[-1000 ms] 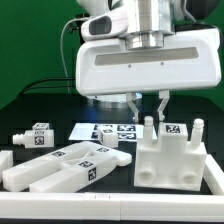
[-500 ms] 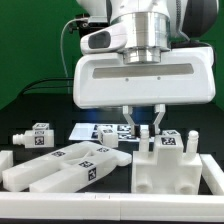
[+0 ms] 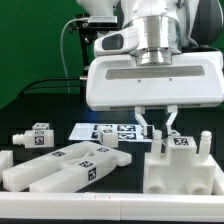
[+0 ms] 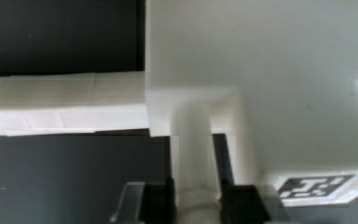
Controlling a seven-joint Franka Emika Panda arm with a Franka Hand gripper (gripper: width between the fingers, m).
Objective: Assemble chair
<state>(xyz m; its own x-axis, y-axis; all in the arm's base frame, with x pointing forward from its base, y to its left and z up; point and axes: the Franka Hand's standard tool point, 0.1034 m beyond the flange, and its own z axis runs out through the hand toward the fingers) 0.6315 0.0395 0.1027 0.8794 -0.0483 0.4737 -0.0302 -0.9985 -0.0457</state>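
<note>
The seat block (image 3: pixel 185 172) is at the exterior view's right, near the front of the bench (image 3: pixel 125 180), with its posts pointing up. My end effector (image 3: pixel 161 123) is pinched narrow on one thin post (image 4: pixel 197 140) of that block; the wrist view shows a fingertip pressed against each side of it.

My worry is the hold. It is small and off to one side of a bulky part, so the block's weight could swing it around my fingers, or pull it out if I lift or turn fast. I cannot tell whether its base is clear of the bench; if it drags, it may tip.

The bars (image 3: pixel 70 165) lie well apart at the exterior view's left, with the leg (image 3: pixel 35 135) and marker board (image 3: pixel 105 130) behind them, so I judge a collision there unlikely.
</note>
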